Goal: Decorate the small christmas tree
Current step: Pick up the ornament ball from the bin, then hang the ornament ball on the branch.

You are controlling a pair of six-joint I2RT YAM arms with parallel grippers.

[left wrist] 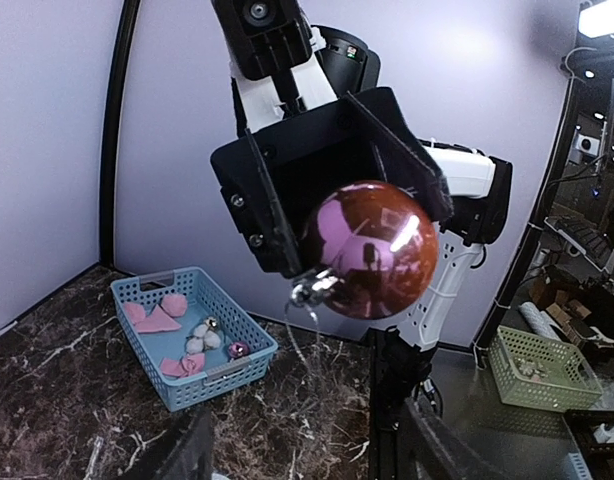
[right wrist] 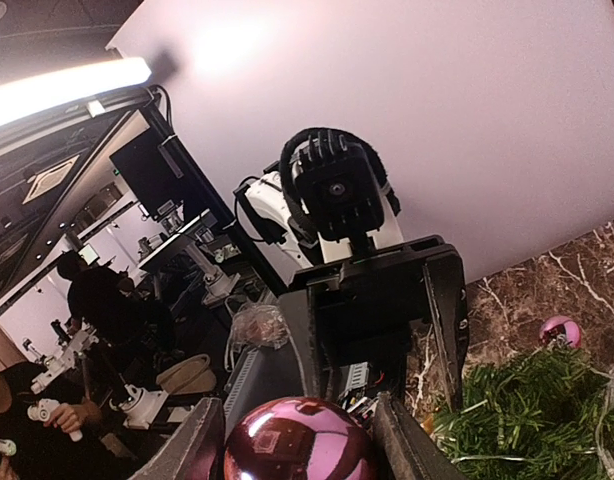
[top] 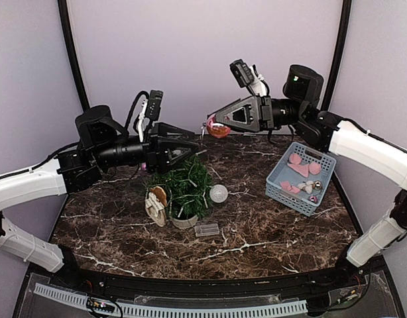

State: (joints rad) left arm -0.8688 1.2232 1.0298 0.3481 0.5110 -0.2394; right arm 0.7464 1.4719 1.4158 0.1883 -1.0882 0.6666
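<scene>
A pale ornament (top: 156, 207) lies on the marble table (top: 104, 232), just left of the small christmas tree (top: 188, 185). The tree stands upright in its pot. The left gripper (top: 194, 147) hovers above the tree's top, jaws apart with nothing between them. Above and right of the tree's top, the right gripper (top: 215, 126) is clamped on a glossy red bauble (top: 219, 130). A silver ball (top: 219, 193) rests just right of the tree. A blue basket (top: 278, 189) sits well right of the tree.
</scene>
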